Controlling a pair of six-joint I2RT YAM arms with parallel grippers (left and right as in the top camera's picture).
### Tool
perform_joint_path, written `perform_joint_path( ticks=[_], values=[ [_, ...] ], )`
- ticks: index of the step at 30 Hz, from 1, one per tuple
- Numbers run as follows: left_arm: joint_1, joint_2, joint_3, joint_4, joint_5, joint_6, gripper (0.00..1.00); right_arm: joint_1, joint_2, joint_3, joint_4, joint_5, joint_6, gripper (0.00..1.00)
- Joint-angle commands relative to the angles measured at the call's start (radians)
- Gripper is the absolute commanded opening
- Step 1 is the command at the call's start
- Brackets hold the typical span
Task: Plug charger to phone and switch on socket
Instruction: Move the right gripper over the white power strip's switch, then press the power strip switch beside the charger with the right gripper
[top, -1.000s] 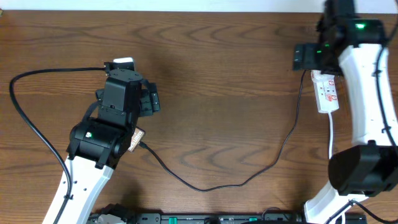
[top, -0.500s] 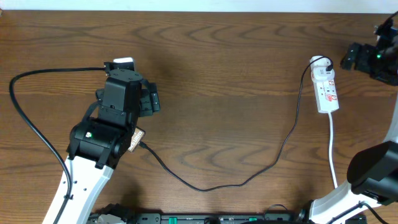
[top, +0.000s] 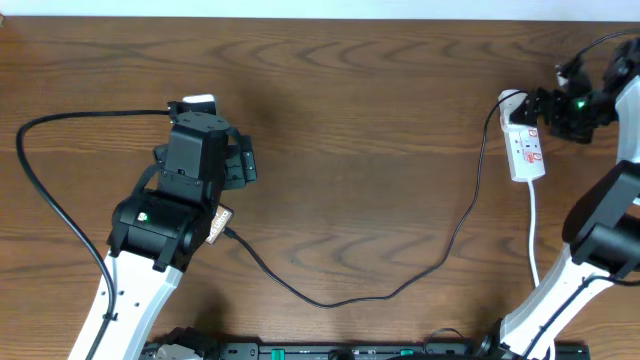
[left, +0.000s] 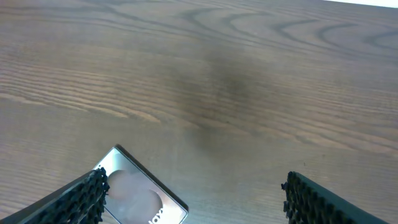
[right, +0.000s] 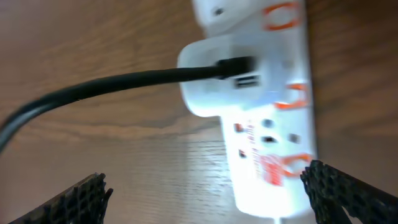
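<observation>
In the left wrist view one corner of the phone (left: 140, 198) lies flat on the wood, glossy and pale with glare, beside the left fingertip of my open left gripper (left: 196, 190). From overhead my left arm (top: 195, 160) covers almost all of the phone. The charger (top: 330, 302) is a thin black cable that runs from under that arm across the table and up to the socket (top: 526, 148). Its far end sits in a white adapter (right: 214, 84) on the socket (right: 273, 143). My right gripper (right: 211, 199) hangs open over the socket's top end, touching nothing.
The socket's white cord (top: 535, 240) trails toward the front edge beside my right arm's base. A thicker black robot cable (top: 40, 190) loops at the far left. A rail of equipment (top: 330, 352) lines the front edge.
My right arm swung off to the right, baring the socket, and has now come back partway beside its top end. The left arm, phone and charger cable have not moved.
</observation>
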Motion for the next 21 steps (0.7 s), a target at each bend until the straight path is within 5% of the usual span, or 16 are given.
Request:
perform_joint_path(
  ticks=[1,21],
  values=[
    [-0.003,-0.001,0.013,-0.003,-0.016,0.009,0.89,-0.004,-0.003,0.011,-0.006,-0.104,-0.076,0.99],
    [-0.003,-0.001,0.013,-0.002,-0.016,0.008,0.89,-0.015,-0.003,0.01,0.01,-0.025,-0.093,0.99]
  ],
)
